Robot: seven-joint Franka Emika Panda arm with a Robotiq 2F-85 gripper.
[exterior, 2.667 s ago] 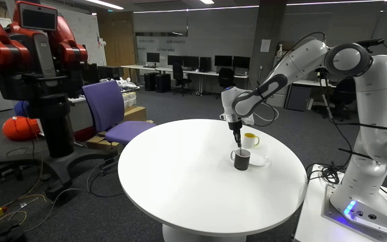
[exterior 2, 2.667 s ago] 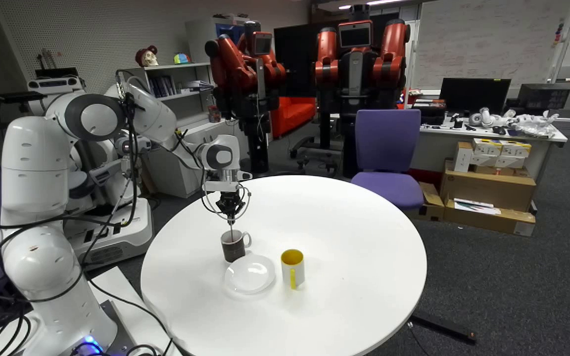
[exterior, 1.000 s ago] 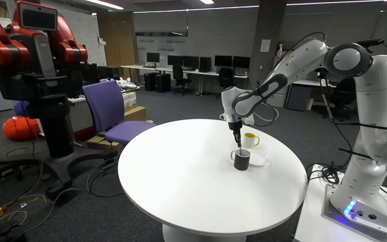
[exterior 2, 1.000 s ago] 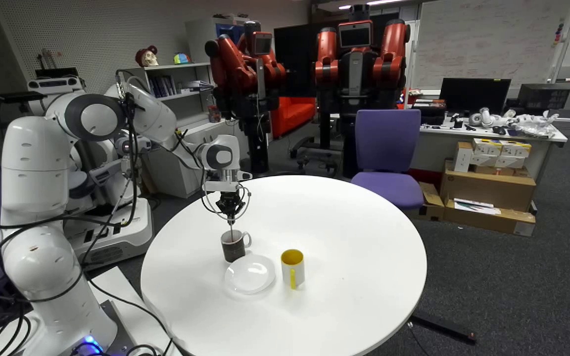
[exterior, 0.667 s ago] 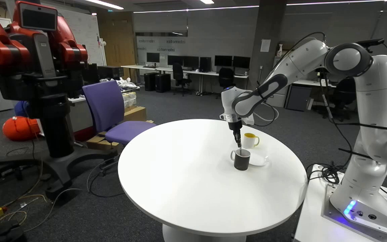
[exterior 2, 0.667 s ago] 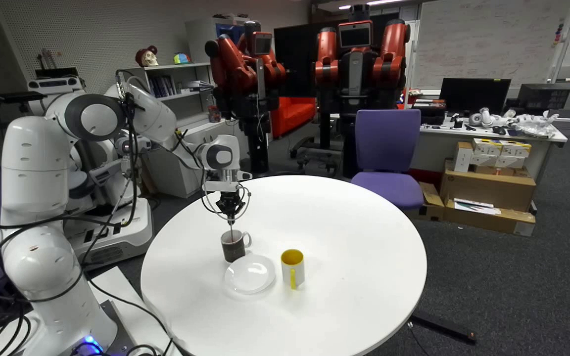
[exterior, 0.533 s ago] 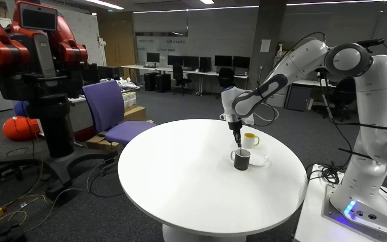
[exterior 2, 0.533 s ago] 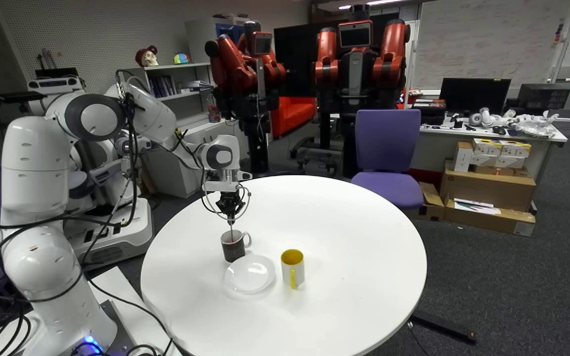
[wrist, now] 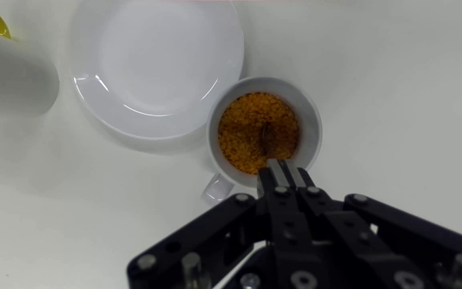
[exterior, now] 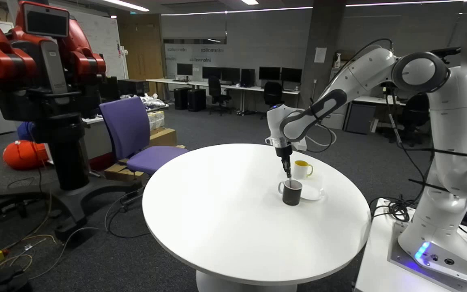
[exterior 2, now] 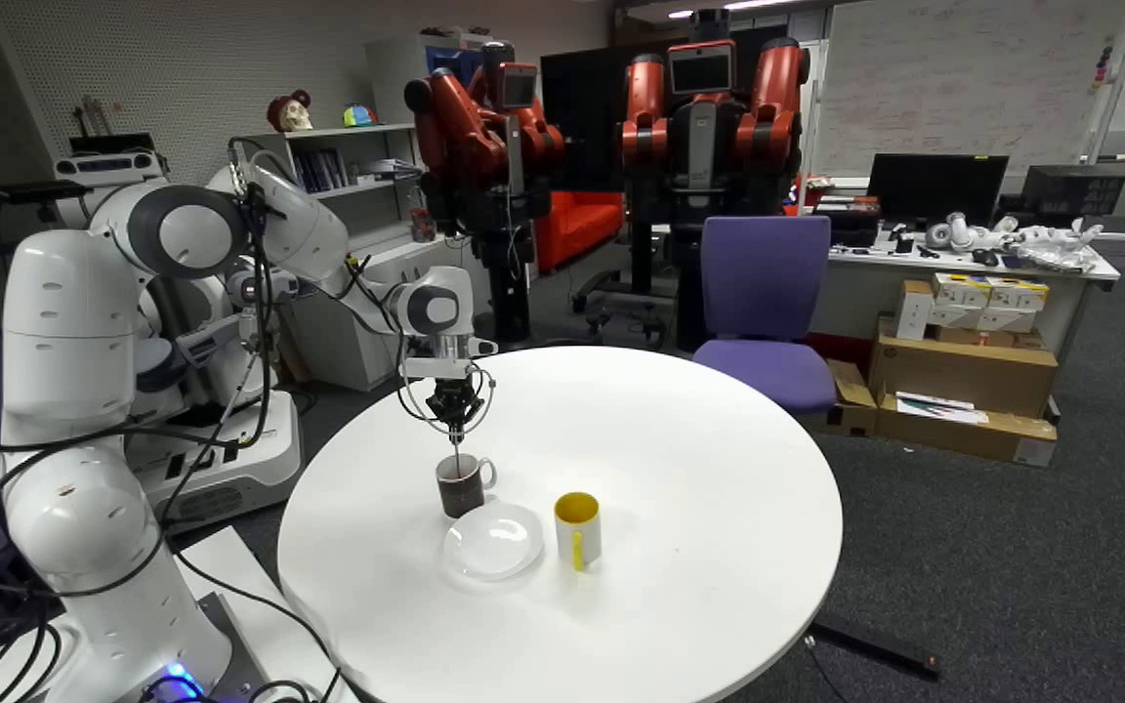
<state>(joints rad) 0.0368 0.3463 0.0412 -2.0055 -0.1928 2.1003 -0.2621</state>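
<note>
One white mug [wrist: 18,76] with a yellow handle, upper left edge of the wrist view, cut off by the frame. Next, upper left of centre: white plate [wrist: 171,56]. Then, just right of mid-frame, dark mug [wrist: 310,120]: pale inside, upright, handle to the lower left, plate right beside it, contact unclear. Orange grains [wrist: 247,116] lie inside. Spoon [exterior 2: 457,461] stands near vertical in that mug in both exterior views, lower end inside; bowl hard to make out, so I'm calling it from the thin stem. Lower right of centre: gripper [wrist: 284,163], fingers pressed together, pinching the top of the stem just above the rim. Handling, my read: spoon is light, stiff, probably smooth metal, so likely to twist in narrow tips. Best hold is high on the stem, square across it. Grains look loose, should give way. Mug is probably ceramic: rigid, chippable; take it by handle or wall.
</note>
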